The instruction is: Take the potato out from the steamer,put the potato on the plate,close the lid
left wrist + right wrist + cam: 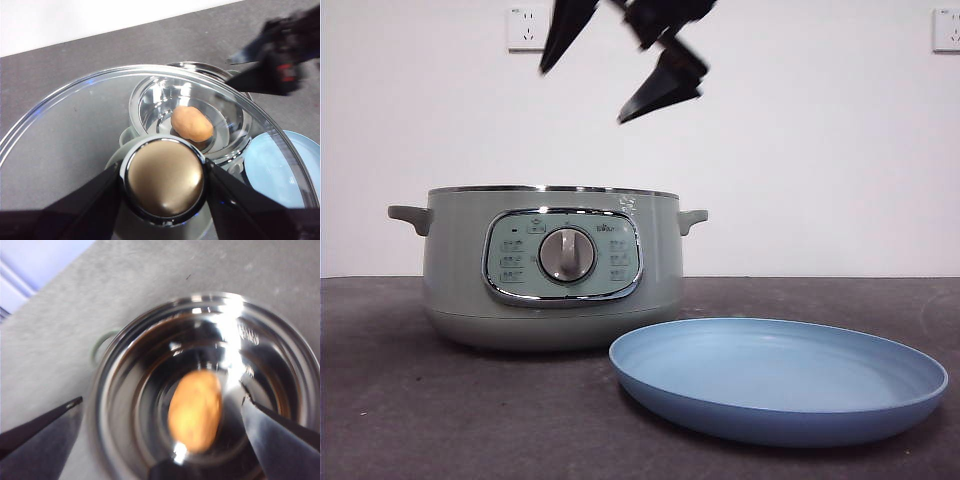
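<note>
the matte blue plate [780, 380] lies empty just in front and to one side of the sage steamer [552, 265]. straight above the steamer's shiny bowl hangs the right gripper [160, 432], jaws spread wide, directly over the smooth oval potato [195, 410] lying inside. left gripper [162, 182] pinches the glass lid [75, 125] by its knob, held off the steamer.
</note>
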Tool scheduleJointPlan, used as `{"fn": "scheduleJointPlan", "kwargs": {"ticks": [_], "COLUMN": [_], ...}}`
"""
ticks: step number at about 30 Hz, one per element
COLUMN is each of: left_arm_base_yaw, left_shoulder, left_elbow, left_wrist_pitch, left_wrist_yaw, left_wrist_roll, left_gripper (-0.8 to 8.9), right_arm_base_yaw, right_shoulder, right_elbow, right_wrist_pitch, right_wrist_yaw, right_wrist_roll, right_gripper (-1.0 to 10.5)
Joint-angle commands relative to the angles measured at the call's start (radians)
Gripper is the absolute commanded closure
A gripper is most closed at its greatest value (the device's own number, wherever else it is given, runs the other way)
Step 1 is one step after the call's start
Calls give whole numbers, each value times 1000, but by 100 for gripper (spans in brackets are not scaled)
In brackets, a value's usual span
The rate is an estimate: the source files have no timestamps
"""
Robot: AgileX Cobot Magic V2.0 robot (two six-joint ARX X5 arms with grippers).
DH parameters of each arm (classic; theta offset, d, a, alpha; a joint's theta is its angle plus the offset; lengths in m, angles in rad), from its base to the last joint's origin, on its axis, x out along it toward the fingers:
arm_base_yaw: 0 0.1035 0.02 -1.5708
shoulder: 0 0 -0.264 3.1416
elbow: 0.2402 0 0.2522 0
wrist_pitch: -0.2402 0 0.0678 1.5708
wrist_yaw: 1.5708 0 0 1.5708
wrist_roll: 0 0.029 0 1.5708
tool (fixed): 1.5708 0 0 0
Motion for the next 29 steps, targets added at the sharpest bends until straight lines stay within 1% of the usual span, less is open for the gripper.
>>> {"fn": "scheduleJointPlan", "kwargs": {"ticks": [1, 5, 8, 13, 16, 20, 29], "left_arm_base_yaw": [4, 4, 4, 4, 4, 4, 4], "left_shoulder": [-34, -46, -53, -53, -53, -53, -53], "left_elbow": [3, 3, 3, 3, 3, 3, 3], "left_wrist_pitch": [27, 18, 4, -8, -12, -12, -11], "left_wrist_yaw": [6, 6, 6, 8, 11, 14, 14], "left_wrist_roll": [1, 0, 0, 0, 0, 0, 0], "left_gripper": [822, 822, 822, 822, 822, 822, 822], "right_arm_base_yaw": [22, 45, 58, 63, 68, 73, 77], "right_shoulder": [82, 151, 193, 241, 265, 291, 316], "right_elbow": [51, 65, 65, 65, 65, 65, 65], "right_wrist_pitch": [-2, 21, 33, 48, 59, 60, 63], "right_wrist_yaw": [50, 119, 153, 154, 177, 177, 185], "right_wrist_roll": [-38, -65, -76, -76, -72, -71, -61], "right_gripper": [267, 268, 268, 289, 288, 288, 289]}}
